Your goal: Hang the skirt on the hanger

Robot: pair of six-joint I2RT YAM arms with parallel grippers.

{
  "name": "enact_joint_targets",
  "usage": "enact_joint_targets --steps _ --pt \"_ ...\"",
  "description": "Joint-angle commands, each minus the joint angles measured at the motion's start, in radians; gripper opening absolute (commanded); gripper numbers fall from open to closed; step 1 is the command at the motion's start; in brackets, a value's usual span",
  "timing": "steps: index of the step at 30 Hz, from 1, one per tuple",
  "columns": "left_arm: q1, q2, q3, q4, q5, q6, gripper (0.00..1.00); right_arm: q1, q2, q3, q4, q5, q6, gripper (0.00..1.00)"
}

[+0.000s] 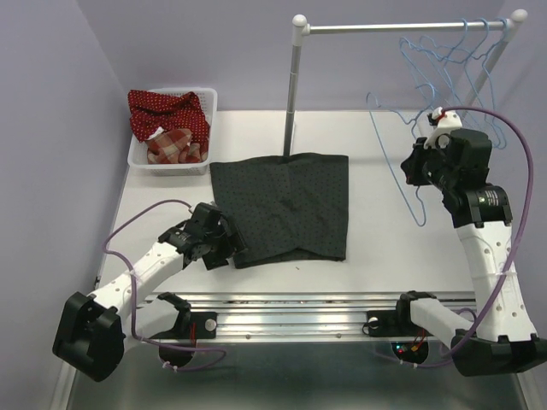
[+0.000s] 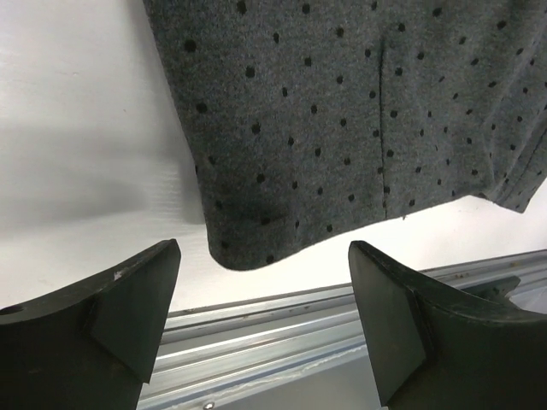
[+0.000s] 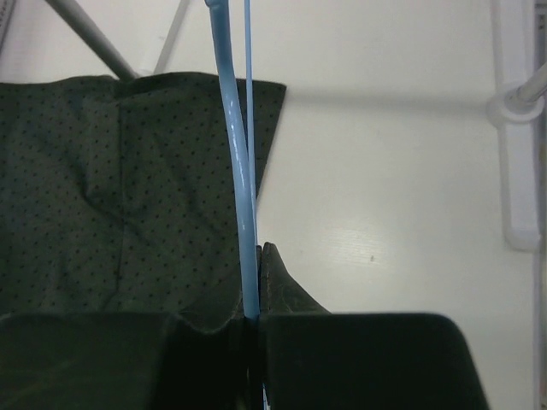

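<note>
Lilac walls (image 1: pixel 51 128) enclose a white surface (image 1: pixel 385 248). At upper left stands a basket (image 1: pixel 137 158) of red cloths (image 1: pixel 171 111). The left gripper (image 1: pixel 229 246), fingers spread, is at the lower-left corner of the skirt (image 1: pixel 286 205), which lies flat at centre. At right, the right gripper (image 3: pixel 254 320) has its fingers clenched on a light-blue hanger (image 3: pixel 238 171).

The skirt (image 1: pixel 282 205) lies on the table (image 1: pixel 385 256), basket (image 1: pixel 137 154) to its rear left, hanger (image 3: pixel 243 171) at its right.
</note>
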Motion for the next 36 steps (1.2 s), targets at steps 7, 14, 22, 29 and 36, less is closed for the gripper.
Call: enact_joint_targets --steps 7,14,22,29,36 --pt "-0.006 0.102 0.001 0.115 -0.051 -0.047 0.7 0.005 -0.115 -0.148 -0.168 -0.148 0.072 0.01" --pt "-0.006 0.162 0.025 0.142 -0.046 -0.03 0.36 0.014 -0.134 -0.216 -0.165 -0.355 0.083 0.01" --pt "-0.005 0.164 0.053 0.152 -0.031 -0.04 0.0 0.365 -0.079 -0.28 -0.141 -0.331 0.205 0.01" --pt "-0.006 0.13 0.102 0.128 0.001 -0.04 0.0 0.81 0.01 -0.209 -0.156 -0.019 0.365 0.01" --pt "-0.003 0.143 0.146 0.079 -0.011 -0.027 0.0 0.935 0.023 -0.175 -0.222 -0.063 0.342 0.01"
